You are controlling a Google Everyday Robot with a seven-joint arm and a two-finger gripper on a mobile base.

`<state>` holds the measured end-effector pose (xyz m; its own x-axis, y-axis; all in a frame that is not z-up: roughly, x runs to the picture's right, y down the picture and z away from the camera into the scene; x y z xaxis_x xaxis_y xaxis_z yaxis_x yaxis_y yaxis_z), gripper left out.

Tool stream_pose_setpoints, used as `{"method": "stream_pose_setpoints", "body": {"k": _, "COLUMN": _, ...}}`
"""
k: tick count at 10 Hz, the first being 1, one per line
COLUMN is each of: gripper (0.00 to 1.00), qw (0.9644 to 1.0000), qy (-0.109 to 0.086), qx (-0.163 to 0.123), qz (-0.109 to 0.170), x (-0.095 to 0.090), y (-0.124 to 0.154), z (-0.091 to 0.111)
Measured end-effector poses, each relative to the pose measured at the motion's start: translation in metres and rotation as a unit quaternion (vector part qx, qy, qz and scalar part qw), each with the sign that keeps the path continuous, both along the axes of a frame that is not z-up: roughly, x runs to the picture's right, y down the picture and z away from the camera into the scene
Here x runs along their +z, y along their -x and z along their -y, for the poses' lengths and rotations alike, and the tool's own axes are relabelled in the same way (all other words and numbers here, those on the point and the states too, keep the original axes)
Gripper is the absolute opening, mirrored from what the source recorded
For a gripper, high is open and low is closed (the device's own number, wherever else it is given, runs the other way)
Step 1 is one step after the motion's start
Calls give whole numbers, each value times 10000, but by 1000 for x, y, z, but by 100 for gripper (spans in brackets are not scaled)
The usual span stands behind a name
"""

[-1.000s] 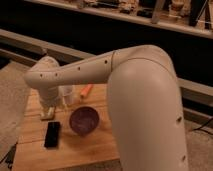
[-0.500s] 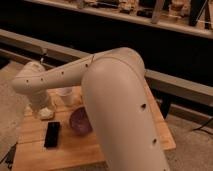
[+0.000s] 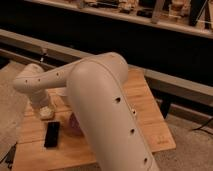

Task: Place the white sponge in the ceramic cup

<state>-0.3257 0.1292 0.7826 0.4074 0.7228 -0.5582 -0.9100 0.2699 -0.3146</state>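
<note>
The white sponge (image 3: 46, 113) lies on the wooden table (image 3: 146, 97) near its left edge, just beyond the black phone (image 3: 51, 134). My gripper (image 3: 43, 104) hangs from the pale wrist directly over the sponge, still well above it, and the wrist covers most of it. The ceramic cup is hidden behind my arm. My big pale forearm (image 3: 105, 115) fills the middle of the view.
A dark maroon bowl (image 3: 74, 123) shows only as a sliver right of the phone, behind the forearm. A dark counter with a long rail (image 3: 165, 77) runs behind the table. The table's left edge lies close to the sponge.
The arm has swung further left and nearer the camera. The wrist has come down over the sponge. The forearm now covers the cup and most of the bowl.
</note>
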Motion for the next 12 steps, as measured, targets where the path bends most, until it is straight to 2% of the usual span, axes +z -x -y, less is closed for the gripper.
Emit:
{"method": "stream_pose_setpoints", "body": {"k": 4, "gripper": 65, "qw": 9996, "qy": 232, "qx": 142, "qz": -53, "x": 25, "y": 17, "z": -7}}
{"method": "stream_pose_setpoints", "body": {"k": 7, "gripper": 64, "qw": 9990, "qy": 331, "qx": 286, "qz": -105, "x": 41, "y": 27, "z": -3}}
{"method": "stream_pose_setpoints", "body": {"k": 9, "gripper": 50, "qw": 9990, "qy": 208, "qx": 356, "qz": -165, "x": 52, "y": 31, "z": 12}}
{"method": "stream_pose_setpoints", "body": {"k": 12, "gripper": 49, "qw": 9988, "qy": 82, "qx": 444, "qz": -210, "x": 61, "y": 41, "z": 29}}
